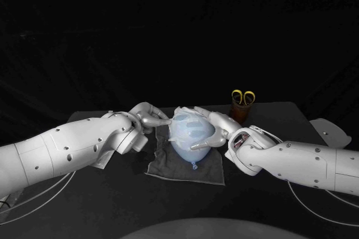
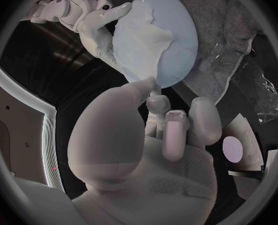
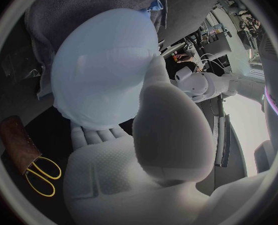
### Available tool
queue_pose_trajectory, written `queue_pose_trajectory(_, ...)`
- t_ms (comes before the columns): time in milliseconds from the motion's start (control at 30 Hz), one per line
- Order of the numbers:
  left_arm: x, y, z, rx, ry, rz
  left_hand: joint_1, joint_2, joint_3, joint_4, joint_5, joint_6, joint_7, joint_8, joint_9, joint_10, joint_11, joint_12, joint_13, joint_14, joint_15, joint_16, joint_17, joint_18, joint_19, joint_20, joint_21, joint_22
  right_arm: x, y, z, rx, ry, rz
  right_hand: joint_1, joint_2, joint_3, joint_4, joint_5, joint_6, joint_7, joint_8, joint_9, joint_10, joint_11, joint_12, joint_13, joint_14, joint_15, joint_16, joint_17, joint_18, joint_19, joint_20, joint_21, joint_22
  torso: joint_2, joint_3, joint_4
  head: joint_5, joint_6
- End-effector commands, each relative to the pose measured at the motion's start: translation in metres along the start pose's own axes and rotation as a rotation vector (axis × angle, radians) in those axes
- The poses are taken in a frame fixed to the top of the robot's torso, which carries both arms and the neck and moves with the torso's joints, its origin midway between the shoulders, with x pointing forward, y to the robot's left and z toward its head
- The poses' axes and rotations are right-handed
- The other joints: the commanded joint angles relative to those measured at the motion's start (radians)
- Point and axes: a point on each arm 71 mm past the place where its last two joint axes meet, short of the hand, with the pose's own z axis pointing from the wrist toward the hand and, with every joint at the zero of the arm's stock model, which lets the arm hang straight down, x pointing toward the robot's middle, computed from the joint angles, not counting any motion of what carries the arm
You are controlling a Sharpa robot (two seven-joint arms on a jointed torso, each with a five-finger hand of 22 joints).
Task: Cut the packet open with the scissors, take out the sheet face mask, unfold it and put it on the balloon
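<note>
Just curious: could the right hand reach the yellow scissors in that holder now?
Probably yes: the scissors stand close behind the right hand with nothing between, though it would first have to move away from the balloon.

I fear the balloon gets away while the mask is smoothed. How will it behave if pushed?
Likely very light and apt to roll: the balloon is rounded, lying on the cloth. Probably springy, so a firm push from the right hand, which rests against it, may bounce it away. Its smooth skin looks slippery, so the sheet face mask may slide.

White screw-dotted arms (image 1: 67, 151), silver robot hands (image 1: 150, 116).
</note>
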Motion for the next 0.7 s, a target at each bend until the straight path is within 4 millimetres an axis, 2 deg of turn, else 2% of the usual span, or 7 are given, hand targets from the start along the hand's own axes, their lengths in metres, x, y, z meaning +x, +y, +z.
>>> queue_pose_trajectory(33,-0.001,0.000,0.002,-0.006,-0.011,-0.003,-0.003,-0.007,0.029,-0.025,0.004,-0.002,0.005,0.005,0.067,0.021,-0.016,-0.004,-0.002,0.106,-0.003,0.004,0.263,-0.010,0.006,0.002,0.004,0.001,0.007,-0.002,-0.002,0.011,0.040,-0.010,0.008,0.004,0.004,0.000,0.000,0.005,0.161,0.005,0.001,0.005,0.000,0.002,0.001,-0.004,-0.001,-0.004,-0.001,-0.011,-0.007,-0.002,-0.006,-0.001,0.000,0.0009,-0.0012,0.001,0.000)
queue_pose_trajectory(333,-0.006,0.003,0.008,-0.021,-0.025,0.014,-0.009,-0.010,0.031,-0.024,0.003,-0.004,0.004,0.005,0.069,0.018,-0.016,-0.010,-0.010,0.106,-0.003,0.004,0.263,-0.011,0.007,0.002,0.005,0.003,0.007,-0.002,-0.002,0.011,0.039,-0.012,0.008,0.004,0.004,0.000,0.000,0.005,0.161,0.005,0.001,0.005,0.000,0.002,0.001,-0.004,-0.001,-0.004,-0.001,-0.011,-0.007,-0.002,-0.006,-0.001,-0.001,0.0013,-0.0014,0.000,0.000)
queue_pose_trajectory(533,-0.010,0.007,0.013,-0.037,-0.022,0.033,-0.015,-0.013,0.030,-0.022,0.003,-0.006,0.003,0.006,0.072,0.015,-0.017,-0.017,-0.018,0.106,-0.003,0.004,0.263,-0.011,0.008,0.002,0.005,0.004,0.007,-0.002,-0.002,0.013,0.038,-0.012,0.008,0.004,0.004,0.000,0.000,0.005,0.161,0.005,0.001,0.005,0.000,0.002,0.001,-0.004,-0.001,-0.004,-0.001,-0.011,-0.007,-0.002,-0.006,-0.001,0.001,0.0001,-0.0011,-0.004,0.001)
queue_pose_trajectory(700,-0.010,0.009,0.014,-0.049,0.003,0.043,-0.036,-0.023,0.015,-0.014,0.003,-0.014,-0.001,0.000,0.073,0.005,-0.019,-0.030,-0.034,0.106,-0.005,0.004,0.263,-0.011,0.007,0.002,0.005,0.005,0.006,-0.003,-0.002,0.015,0.037,-0.013,0.008,0.004,0.004,0.000,0.000,0.005,0.161,0.005,0.001,0.005,0.000,0.002,0.001,-0.004,-0.001,-0.004,-0.001,-0.011,-0.007,-0.002,-0.006,-0.001,0.000,-0.0002,0.0004,-0.004,0.000)
